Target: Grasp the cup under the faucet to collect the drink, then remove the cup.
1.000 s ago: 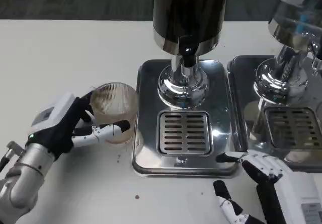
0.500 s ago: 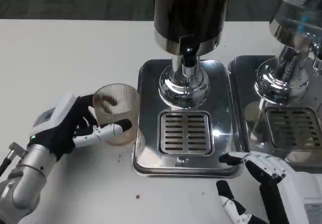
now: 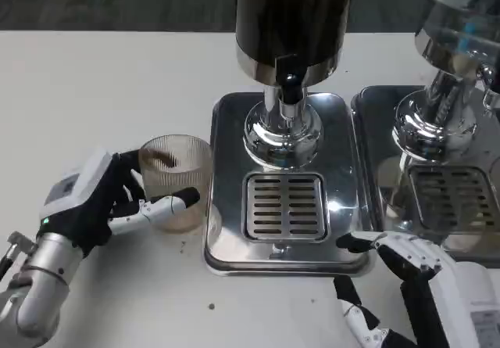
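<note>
Cup [image 3: 176,179] stands upright on the white table [image 3: 101,82], just left of the steel tray [image 3: 226,231] and not under the faucet [image 3: 290,88]; it is ribbed, clear, and looks empty (a brownish tint low down may only be the glass). Left hand [image 3: 105,203] holds it from the left side, one finger [image 3: 160,206] wrapped across the front wall and another showing through the glass behind. Its silver forearm [image 3: 35,281] runs down to the lower left corner.

Tray carries a slotted grate [image 3: 284,205] and a chrome column [image 3: 282,133] that rises to a dark dispenser [image 3: 293,16], the black faucet hanging below it over the grate. A second dispenser [image 3: 461,27] on its own tray [image 3: 367,129] stands just beside, at the right edge. A few dark specks [image 3: 211,306] lie on the table near the front. Dark carpet [image 3: 117,0] shows beyond the table's far edge.

Right hand [image 3: 406,274] sits at the near right corner of the first tray, fingers spread and holding nothing, one fingertip [image 3: 346,243] hovering above the tray's rim.
</note>
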